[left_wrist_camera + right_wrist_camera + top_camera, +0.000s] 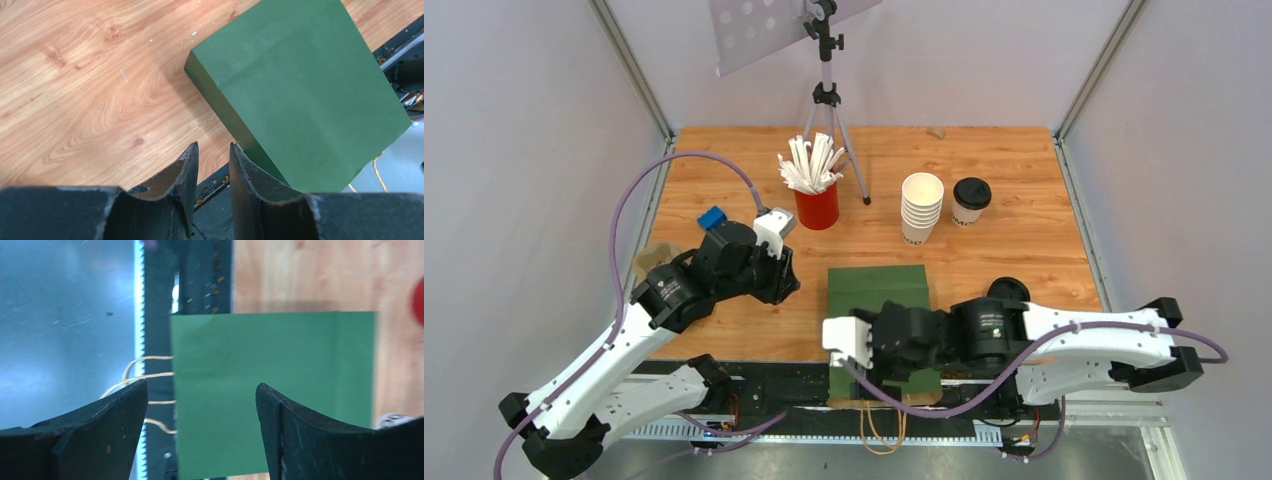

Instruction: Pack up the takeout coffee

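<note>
My right gripper (pixel 202 385) hangs spread wide and empty over the flat green bag (pixel 879 288), placed, I judge, to lift its mouth. My left gripper (pixel 214 146), slightly parted, holds nothing just beside it. The lidded coffee cup (pixel 970 200) stands well apart, by the cup stack (pixel 921 207).

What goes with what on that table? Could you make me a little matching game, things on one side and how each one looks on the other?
Things:
1. green paper bag
2. red cup
3. takeout coffee
4. stack of white cups

Descriptions:
A. closed with a black lid, farthest right
B. lying on its side
C. nested, no lid
D. holds white straws

Pairs: 1-B, 2-D, 3-A, 4-C
</note>
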You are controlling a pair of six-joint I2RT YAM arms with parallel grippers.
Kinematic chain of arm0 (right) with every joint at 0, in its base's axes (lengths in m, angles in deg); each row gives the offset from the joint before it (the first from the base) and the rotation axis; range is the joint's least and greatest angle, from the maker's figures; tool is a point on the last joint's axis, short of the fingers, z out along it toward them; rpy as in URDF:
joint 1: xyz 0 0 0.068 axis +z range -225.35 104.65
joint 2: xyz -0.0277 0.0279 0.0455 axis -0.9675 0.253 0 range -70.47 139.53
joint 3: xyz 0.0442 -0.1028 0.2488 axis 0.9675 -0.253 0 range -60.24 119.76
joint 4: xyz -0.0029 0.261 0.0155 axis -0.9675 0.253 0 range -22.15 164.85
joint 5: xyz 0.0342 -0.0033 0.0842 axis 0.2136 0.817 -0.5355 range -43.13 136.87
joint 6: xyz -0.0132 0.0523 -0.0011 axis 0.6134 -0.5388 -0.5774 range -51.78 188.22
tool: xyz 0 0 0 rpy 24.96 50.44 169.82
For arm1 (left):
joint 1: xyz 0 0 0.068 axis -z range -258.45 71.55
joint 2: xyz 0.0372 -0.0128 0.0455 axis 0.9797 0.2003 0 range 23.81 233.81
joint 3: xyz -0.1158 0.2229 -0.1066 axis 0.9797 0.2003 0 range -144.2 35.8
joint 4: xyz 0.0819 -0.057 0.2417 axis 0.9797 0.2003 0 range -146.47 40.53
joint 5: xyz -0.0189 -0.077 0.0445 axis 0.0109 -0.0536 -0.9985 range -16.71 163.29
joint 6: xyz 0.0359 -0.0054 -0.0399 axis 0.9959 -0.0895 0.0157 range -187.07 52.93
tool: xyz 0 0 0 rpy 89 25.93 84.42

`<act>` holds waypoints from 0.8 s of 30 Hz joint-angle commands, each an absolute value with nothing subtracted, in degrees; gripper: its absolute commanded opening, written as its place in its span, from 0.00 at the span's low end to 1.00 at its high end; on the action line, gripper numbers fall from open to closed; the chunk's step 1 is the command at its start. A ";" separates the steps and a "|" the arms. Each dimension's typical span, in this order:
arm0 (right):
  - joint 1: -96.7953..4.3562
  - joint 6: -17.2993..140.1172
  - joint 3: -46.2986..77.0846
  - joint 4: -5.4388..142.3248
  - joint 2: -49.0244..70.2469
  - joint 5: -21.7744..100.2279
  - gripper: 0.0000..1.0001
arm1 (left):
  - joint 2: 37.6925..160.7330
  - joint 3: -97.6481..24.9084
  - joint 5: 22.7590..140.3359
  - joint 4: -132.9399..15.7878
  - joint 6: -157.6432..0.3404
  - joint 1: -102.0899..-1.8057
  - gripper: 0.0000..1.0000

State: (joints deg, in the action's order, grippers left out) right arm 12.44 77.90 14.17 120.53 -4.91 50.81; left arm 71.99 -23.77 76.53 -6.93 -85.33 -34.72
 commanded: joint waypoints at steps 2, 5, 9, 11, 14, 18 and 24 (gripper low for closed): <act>20.10 61.01 11.63 122.20 -3.64 49.75 0.78 | 71.73 -22.20 73.56 -8.43 -88.09 -34.77 0.37; 22.87 56.63 7.94 120.41 -5.27 50.18 0.77 | 71.18 -21.29 73.66 -8.65 -88.55 -34.83 0.37; 28.63 52.61 3.90 119.66 -4.75 50.67 0.77 | 69.82 -19.59 73.42 -8.86 -89.03 -34.77 0.37; 32.66 50.20 1.87 117.71 -3.87 53.05 0.77 | 68.93 -18.20 73.39 -9.33 -89.04 -34.83 0.37; 36.47 46.49 -0.05 115.17 -1.71 56.48 0.76 | 67.51 -16.39 71.55 -9.83 -88.95 -34.77 0.37; 40.25 43.83 -1.89 112.40 1.47 60.79 0.76 | 65.25 -15.24 71.51 -9.92 -90.02 -34.80 0.37; 40.99 43.47 -5.77 108.29 4.46 64.20 0.73 | 63.72 -14.40 71.96 -11.12 -92.36 -34.77 0.36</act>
State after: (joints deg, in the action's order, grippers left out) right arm 40.68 46.12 -3.77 113.50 3.59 59.42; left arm 64.69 -14.48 72.36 -8.40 -90.12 -34.72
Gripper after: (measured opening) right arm 0.748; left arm 0.367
